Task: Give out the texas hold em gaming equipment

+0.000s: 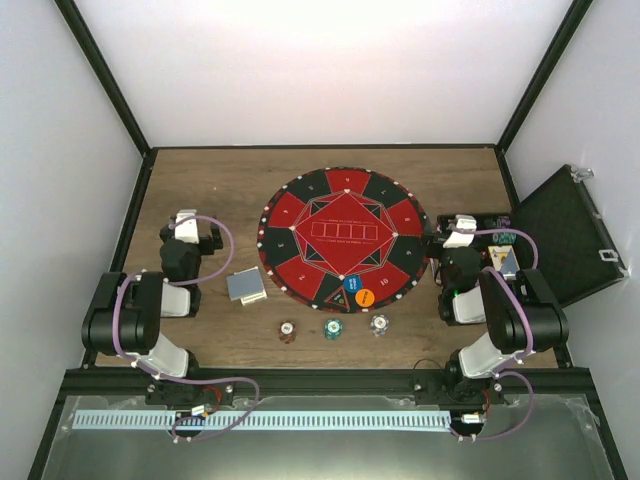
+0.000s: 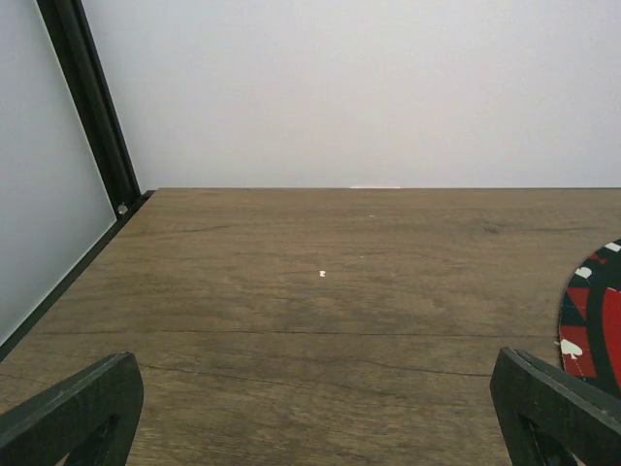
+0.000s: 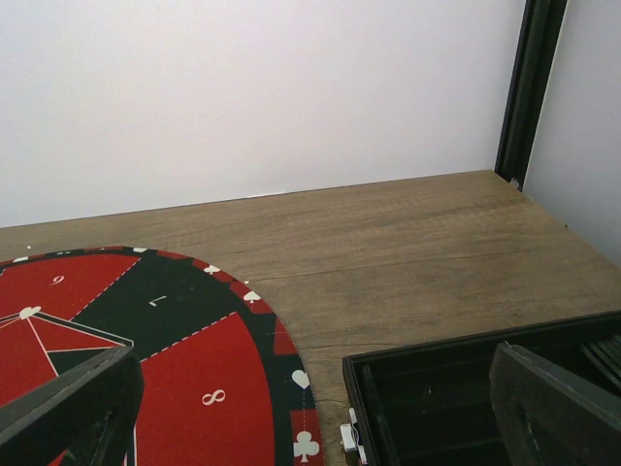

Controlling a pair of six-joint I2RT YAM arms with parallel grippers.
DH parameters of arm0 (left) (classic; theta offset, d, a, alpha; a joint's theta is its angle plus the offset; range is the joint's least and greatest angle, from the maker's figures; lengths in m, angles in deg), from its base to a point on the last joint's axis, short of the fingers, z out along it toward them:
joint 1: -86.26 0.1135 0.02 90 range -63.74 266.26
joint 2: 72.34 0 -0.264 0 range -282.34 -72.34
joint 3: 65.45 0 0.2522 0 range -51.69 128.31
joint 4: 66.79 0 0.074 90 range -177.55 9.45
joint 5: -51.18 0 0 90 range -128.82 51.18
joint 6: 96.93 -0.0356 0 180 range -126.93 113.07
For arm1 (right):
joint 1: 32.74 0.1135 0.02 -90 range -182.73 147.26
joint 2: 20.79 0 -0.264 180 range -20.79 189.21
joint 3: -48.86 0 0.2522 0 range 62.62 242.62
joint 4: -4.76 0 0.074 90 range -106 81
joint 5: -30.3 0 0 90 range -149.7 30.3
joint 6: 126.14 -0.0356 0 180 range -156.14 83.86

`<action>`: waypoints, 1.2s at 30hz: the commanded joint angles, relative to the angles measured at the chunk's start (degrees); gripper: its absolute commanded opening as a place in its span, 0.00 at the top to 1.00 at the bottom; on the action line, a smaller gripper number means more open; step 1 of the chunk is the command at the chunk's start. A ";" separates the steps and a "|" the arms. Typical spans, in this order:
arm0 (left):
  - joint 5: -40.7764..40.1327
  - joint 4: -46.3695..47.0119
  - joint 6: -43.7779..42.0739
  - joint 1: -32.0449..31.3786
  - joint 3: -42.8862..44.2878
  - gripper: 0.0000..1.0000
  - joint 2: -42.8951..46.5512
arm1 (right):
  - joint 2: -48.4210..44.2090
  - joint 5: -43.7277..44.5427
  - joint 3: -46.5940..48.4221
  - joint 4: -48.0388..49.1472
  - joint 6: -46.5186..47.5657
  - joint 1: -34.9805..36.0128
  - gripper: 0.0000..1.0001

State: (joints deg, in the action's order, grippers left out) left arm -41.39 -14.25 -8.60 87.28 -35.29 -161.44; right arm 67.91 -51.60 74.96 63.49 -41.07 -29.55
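The left gripper [image 2: 312, 408] is hanging released over the table [image 2: 320, 252]. The right gripper [image 3: 312, 406], likewise released, is hovering between mat [image 3: 194, 330] and case [image 3: 427, 388]. Chips [image 1: 333, 327] and cards [image 1: 246, 285] are lying beside the mat.

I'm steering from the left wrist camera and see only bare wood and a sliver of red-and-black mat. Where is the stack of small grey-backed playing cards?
Observer: The card stack lies on the wooden table beside the left edge of the round mat.
Operator: And the chips?
Observer: A red chip, a green chip and a grey chip, all striped, sit in a row just off the mat's near edge.
Operator: The buttons?
Observer: The blue disc and orange disc rest on the mat's near edge.
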 commanded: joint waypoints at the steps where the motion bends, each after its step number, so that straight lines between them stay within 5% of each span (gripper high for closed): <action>1: -0.24 0.92 0.62 -0.21 -0.12 0.00 -0.29 | -0.38 0.25 0.14 1.90 0.91 -0.11 0.00; 12: 2.06 -0.28 1.03 0.56 0.35 0.00 0.22 | -0.45 0.06 0.61 0.97 0.66 -0.10 0.00; 17: 3.23 -20.80 0.47 0.91 9.77 0.00 6.41 | -3.54 1.55 -1.77 3.15 0.62 -0.15 0.00; 21: 4.68 -39.77 -3.88 1.38 18.56 0.00 10.24 | -14.16 11.15 7.23 -23.48 -4.53 -0.19 0.00; 24: 9.77 -51.80 -3.15 3.03 24.99 0.00 12.46 | -16.15 9.75 17.52 -39.63 -0.22 -0.20 0.00; 26: 13.39 -60.31 -2.66 3.80 28.94 0.00 14.03 | -17.26 13.71 21.76 -45.47 -9.23 -0.26 0.00; 28: 16.66 -67.00 -2.99 4.25 32.56 0.00 15.25 | -19.89 8.97 24.92 -52.43 -19.58 -1.80 0.00; 31: 22.05 -75.73 -3.84 5.61 37.37 0.00 16.28 | -21.79 -11.60 26.97 -55.85 -24.96 -4.79 0.00; 33: 22.38 -80.32 -4.43 5.81 39.88 0.00 16.41 | -20.06 -18.86 30.08 -60.33 -21.67 -0.42 0.00; 36: 21.95 -85.45 -5.76 5.97 42.82 0.00 16.16 | -15.80 -8.24 36.26 -72.27 -13.38 14.79 0.00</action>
State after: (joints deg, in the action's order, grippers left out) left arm -22.66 -86.24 -12.29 92.79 4.06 -145.81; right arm 48.00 -57.46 104.62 9.04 -58.84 -29.14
